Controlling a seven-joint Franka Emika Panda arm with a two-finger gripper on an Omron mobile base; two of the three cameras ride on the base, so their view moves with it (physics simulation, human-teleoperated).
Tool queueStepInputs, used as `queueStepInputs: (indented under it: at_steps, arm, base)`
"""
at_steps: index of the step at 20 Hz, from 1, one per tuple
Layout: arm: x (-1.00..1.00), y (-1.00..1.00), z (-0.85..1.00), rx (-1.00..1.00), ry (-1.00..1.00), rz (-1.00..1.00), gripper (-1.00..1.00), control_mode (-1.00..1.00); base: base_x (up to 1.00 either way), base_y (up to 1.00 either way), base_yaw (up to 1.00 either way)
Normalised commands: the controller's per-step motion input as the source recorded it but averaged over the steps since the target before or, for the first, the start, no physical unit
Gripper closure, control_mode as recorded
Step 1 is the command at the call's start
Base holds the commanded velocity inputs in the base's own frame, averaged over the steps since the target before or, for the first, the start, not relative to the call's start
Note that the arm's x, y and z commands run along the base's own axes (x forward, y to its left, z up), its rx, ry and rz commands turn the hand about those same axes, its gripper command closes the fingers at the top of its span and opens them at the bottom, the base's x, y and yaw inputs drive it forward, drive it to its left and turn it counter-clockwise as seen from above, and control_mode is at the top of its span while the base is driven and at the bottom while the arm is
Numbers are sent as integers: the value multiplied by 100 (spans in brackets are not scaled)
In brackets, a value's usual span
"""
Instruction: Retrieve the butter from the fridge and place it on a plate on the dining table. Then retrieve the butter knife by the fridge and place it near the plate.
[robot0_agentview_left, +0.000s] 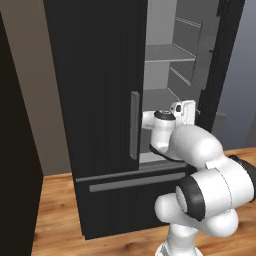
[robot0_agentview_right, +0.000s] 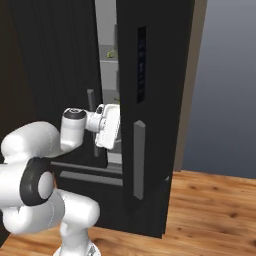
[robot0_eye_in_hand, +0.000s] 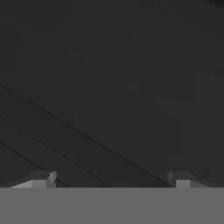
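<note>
The fridge (robot0_agentview_left: 100, 100) is tall and black, and its right door stands ajar, so light grey shelves (robot0_agentview_left: 165, 52) show inside. My white hand (robot0_agentview_left: 182, 111) reaches into that gap at about the height of the lower shelf. From the other side, the hand (robot0_agentview_right: 107, 125) sits just left of the door's edge (robot0_agentview_right: 125, 100). My gripper (robot0_eye_in_hand: 111, 179) is open, its two tips stand wide apart and nothing lies between them. Ahead of it is a dark surface with slanting lines. The butter, the plate, the dining table and the butter knife are out of view.
A grey bar handle (robot0_agentview_left: 134, 125) runs down the shut left door, and another handle (robot0_agentview_right: 139, 160) runs down the right door under the dark control panel (robot0_agentview_right: 141, 65). A small greenish thing (robot0_agentview_right: 112, 52) lies on an upper shelf. The floor is wood (robot0_agentview_right: 210, 210).
</note>
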Motion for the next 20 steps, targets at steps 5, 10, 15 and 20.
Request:
queueStepInputs:
  at_steps: [5, 10, 15, 20]
  arm:
    - [-43, -98, 0, 0, 1, -10, -100, -100]
    - [-58, -100, -7, 1, 6, -21, -100, -100]
    - [-35, -82, -2, 0, 4, -11, -100, -100]
    - [-13, 74, 19, 0, -2, 0, -100, -100]
  base:
    - [0, 0, 0]
    - [0, 0, 0]
    - [0, 0, 0]
    - [0, 0, 0]
